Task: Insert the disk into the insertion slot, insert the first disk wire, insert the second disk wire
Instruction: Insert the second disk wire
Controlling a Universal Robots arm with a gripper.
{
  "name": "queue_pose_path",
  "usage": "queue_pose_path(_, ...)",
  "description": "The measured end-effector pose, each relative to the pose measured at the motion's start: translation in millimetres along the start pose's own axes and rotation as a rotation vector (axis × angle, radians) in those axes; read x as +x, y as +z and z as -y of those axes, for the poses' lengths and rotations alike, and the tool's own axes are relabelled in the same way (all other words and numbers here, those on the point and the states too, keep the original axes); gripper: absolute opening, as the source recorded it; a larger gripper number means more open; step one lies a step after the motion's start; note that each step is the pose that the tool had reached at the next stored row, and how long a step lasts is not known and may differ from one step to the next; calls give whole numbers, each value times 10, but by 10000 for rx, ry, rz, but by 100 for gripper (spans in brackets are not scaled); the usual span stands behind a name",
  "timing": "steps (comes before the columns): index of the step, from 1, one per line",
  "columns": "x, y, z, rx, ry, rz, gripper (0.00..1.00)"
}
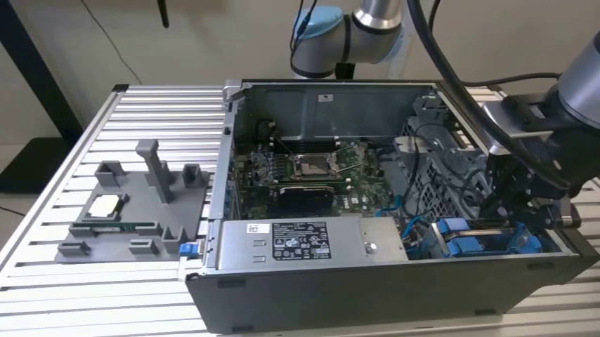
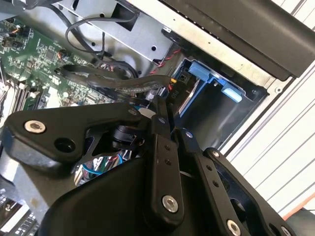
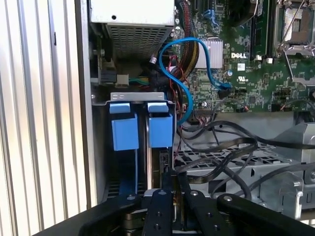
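At the lower right of the exterior view, in the corner of the open computer case (image 1: 319,88), the disk (image 1: 457,242) is sitting in its slot. It is showing mainly by its bright blue carrier. In the first wrist view, two blue carriers are standing side by side in the bay. The one taken here as the disk (image 3: 161,129) is lying straight ahead of the tool (image 3: 173,191). Its long axis is running toward the fingertips, and its neighbour (image 3: 124,132) is sitting just beside it, farther off the tool's line.

The fingers (image 2: 160,142) are drawn narrow and nearly meeting at their tips. Something thin is most likely pinched between them. In the second wrist view, a black connector with red and orange wires (image 2: 173,88) is lying just past the tips, close to the disk's end. Whether it is plugged in is not visible. A blue cable (image 3: 183,78) is looping from the circuit board (image 3: 246,73) toward the bay, and black cables (image 3: 221,147) are crossing just beside the tool.

The arm (image 1: 563,105) is entering from the exterior view's right and bending steeply down. Its wrist is over the bay, well apart from the grey power-supply box (image 1: 310,242). The case is resting on the ribbed desk (image 1: 159,119).
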State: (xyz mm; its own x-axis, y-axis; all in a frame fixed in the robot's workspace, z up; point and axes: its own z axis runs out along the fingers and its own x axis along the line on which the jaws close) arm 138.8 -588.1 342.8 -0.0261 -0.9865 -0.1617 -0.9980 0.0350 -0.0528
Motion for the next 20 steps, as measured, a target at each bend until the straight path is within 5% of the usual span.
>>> queue_pose_path(20, 26, 111, -5, 42, 58, -48, 16)
